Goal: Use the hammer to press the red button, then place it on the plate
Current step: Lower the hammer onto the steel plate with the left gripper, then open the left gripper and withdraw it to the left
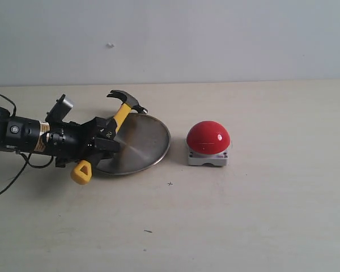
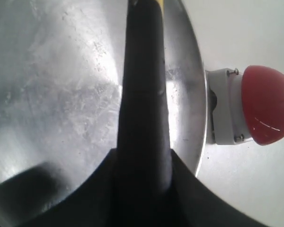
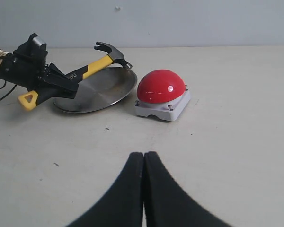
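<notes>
My left gripper is shut on the black grip of the hammer, at the left rim of the silver plate. The handle slants over the plate, with the dark head at its far rim and the yellow loop hanging outside the near-left rim. I cannot tell whether the head touches the rim. In the left wrist view the hammer handle runs across the plate, with the red button beyond the rim. The red button sits just right of the plate. My right gripper is shut and empty, well short of the button.
A black cable trails from the left arm along the table's left side. A pale wall rises behind the table's far edge. Small dark specks lie on the tabletop near the front.
</notes>
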You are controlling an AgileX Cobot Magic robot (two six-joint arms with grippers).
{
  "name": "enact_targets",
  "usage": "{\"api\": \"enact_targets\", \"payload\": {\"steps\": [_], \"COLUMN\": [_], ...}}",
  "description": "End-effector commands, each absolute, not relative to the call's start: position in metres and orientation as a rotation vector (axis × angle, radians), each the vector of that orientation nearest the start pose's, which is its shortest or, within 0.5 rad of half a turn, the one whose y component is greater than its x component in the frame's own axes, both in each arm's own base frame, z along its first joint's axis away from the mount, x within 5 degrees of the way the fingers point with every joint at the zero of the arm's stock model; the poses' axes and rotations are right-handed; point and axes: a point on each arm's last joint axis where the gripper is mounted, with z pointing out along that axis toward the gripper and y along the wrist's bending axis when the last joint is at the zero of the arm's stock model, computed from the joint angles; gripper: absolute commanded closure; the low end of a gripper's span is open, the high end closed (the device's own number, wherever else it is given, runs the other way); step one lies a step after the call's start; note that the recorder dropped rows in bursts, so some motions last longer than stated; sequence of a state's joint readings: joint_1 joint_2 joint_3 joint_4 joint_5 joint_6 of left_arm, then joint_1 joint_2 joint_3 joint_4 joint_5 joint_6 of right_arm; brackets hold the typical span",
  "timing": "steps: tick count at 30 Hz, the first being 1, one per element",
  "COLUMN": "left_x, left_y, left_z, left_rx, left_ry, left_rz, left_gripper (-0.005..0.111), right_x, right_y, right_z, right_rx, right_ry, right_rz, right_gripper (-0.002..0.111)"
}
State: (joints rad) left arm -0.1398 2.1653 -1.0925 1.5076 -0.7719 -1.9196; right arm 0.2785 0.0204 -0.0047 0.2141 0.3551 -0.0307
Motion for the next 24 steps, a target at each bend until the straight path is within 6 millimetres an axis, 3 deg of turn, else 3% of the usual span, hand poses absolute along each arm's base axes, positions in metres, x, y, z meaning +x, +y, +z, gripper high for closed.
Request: {"api": "enact_targets", "payload": {"steps": [1,7,10,12,14,18,20,21,24], "left_x": [0.371,0.363,0.359,0.359,0.363,0.359,0.348,0.342,0.325], "left_y": [-0.119,-0.121,-0.121,-0.116,-0.102,-0.08,-0.068,-0.066,-0.065], "left_z": [0.091,0.09,0.094,0.106,0.126,0.146,0.157,0.163,0.175], "left_rx": [0.046,0.148,0.203,0.26,0.212,0.167,0.194,0.215,0.232], "left_ry": [2.5,2.55,2.567,2.554,2.508,2.461,2.403,2.348,2.229], "left_rz": [-1.239,-1.28,-1.289,-1.254,-1.235,-1.195,-1.15,-1.131,-1.083], "left_gripper": [0.082,0.052,0.045,0.045,0.045,0.064,0.101,0.106,0.107], "right_x": [0.05,0.05,0.05,0.05,0.05,0.05,0.05,0.05,0.05], "right_y": [0.022,0.022,0.022,0.022,0.022,0.022,0.022,0.022,0.022], "right_z": [0.181,0.181,0.181,0.181,0.181,0.181,0.181,0.181,0.181], "right_rx": [-0.153,-0.153,-0.153,-0.153,-0.153,-0.153,-0.153,-0.153,-0.153], "right_ry": [1.858,1.858,1.858,1.858,1.858,1.858,1.858,1.858,1.858], "right_rz": [0.385,0.385,0.385,0.385,0.385,0.385,0.385,0.385,0.385], "right_gripper": [0.108,0.108,0.108,0.108,0.108,0.108,0.108,0.108,0.108]}}
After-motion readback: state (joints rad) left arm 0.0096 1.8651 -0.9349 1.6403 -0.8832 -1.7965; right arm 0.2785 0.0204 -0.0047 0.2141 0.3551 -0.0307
